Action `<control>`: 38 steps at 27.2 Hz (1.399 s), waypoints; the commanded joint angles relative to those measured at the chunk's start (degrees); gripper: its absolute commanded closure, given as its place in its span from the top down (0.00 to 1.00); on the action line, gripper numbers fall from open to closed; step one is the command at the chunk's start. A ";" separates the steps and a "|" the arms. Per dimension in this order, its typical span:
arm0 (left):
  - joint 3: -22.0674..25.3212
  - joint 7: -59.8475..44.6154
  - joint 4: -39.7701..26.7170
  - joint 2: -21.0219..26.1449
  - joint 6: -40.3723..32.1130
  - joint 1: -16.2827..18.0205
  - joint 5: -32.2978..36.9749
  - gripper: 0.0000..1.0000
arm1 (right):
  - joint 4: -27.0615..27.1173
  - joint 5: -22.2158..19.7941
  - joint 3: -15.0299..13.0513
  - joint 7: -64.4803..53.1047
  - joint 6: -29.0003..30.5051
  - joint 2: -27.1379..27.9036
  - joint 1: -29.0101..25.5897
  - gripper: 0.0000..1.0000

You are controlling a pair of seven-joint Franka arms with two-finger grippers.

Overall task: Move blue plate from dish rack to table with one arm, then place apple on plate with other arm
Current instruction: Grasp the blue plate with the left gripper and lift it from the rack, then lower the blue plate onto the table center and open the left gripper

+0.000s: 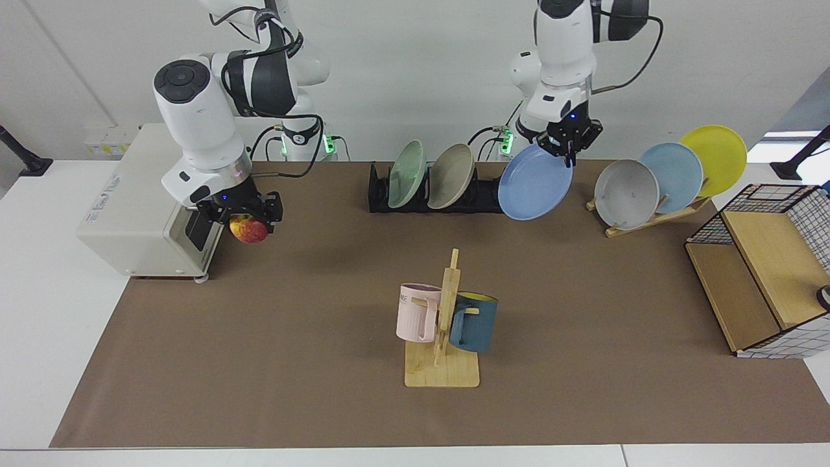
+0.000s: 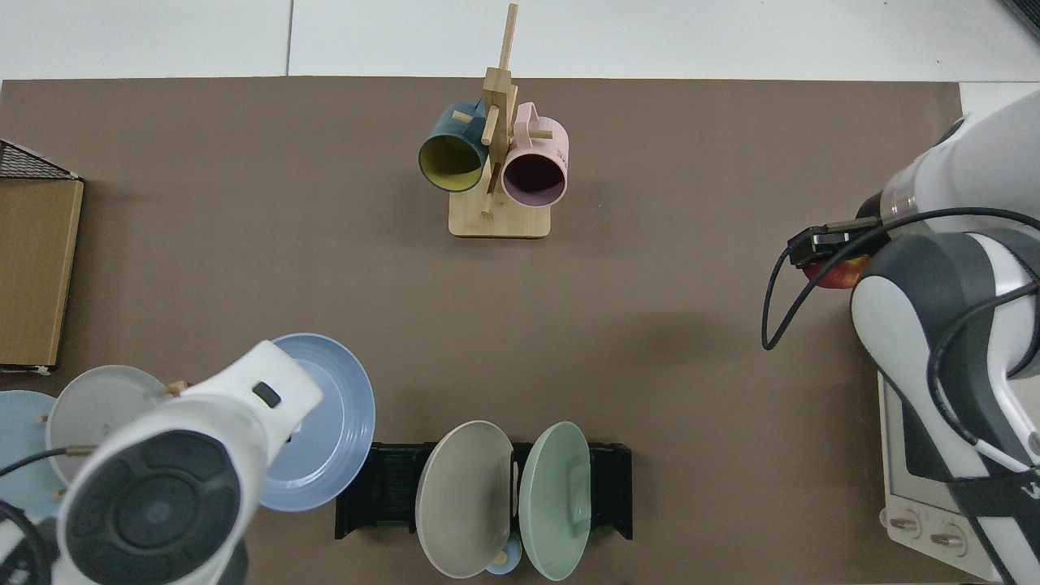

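Both grippers are clamped shut on loads. Above the wide brown-matted table (image 1: 583, 311), the left gripper (image 1: 566, 144) pinches the round periwinkle-blue plate (image 1: 535, 183) by its top rim, clear of the low black slotted dish rack (image 1: 379, 194). The right gripper (image 1: 243, 217) holds the small red-and-yellow apple (image 1: 249, 229) aloft beside a white countertop oven (image 1: 136, 201).

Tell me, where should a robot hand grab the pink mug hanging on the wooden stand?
Probably by the wall at its open mouth. The pink mug hangs tipped on a peg of the wooden stand, which passes through its handle, so the handle is blocked. In the top view its opening faces up. One finger could go inside and one outside, coming from above on the side away from the stand.
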 commanded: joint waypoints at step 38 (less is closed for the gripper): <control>-8.74 -5.13 -7.81 24.50 37.19 -4.50 -23.72 0.00 | -1.03 1.18 0.17 -0.35 -0.30 -0.42 -0.71 0.00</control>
